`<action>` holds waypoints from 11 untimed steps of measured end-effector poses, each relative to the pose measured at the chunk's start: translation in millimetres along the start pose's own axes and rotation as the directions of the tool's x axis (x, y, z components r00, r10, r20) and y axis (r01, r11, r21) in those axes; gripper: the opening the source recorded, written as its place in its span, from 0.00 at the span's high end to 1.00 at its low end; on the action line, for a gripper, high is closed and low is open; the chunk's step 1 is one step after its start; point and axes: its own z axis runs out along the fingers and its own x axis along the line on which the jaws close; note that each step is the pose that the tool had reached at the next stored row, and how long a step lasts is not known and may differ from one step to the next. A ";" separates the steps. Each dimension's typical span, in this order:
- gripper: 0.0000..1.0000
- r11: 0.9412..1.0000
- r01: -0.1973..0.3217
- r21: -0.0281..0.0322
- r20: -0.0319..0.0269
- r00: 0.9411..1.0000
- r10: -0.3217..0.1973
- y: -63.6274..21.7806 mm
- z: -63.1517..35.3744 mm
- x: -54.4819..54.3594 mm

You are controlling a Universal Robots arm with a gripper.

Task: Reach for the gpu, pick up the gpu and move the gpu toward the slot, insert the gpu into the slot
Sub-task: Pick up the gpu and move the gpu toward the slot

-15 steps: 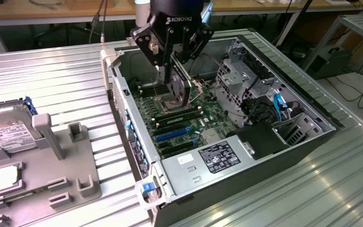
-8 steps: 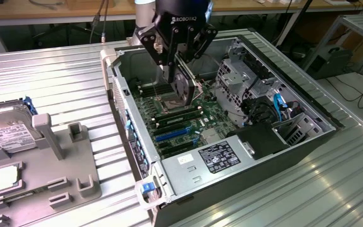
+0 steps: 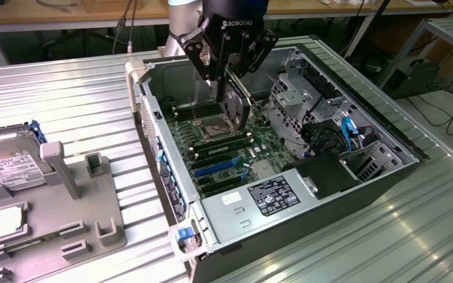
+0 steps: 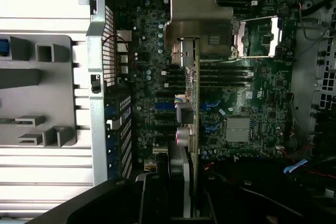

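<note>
Just one gpu (image 3: 235, 111) in end effector (image 3: 228, 76)

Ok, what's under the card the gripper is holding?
The gripper holds the card above the motherboard inside the open case. Blue slots and the processor socket show; the strip directly beneath the card's edge is covered.

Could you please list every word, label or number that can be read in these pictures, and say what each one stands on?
"ROBOTIQ": on the body of the gripper, which holds the gpu.
Black sticker inside the computer case: print too small to read.
Label on the hard drive: blurred, unreadable.
Markings on the motherboard: too small to read.
</note>
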 end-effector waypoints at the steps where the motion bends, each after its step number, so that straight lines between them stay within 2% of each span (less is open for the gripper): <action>1: 0.71 1.000 0.000 0.000 0.000 1.000 0.000 0.0 0.0 -1.3; 11: 0.71 1.000 0.000 0.000 0.000 1.000 0.000 -0.2 0.1 -15.8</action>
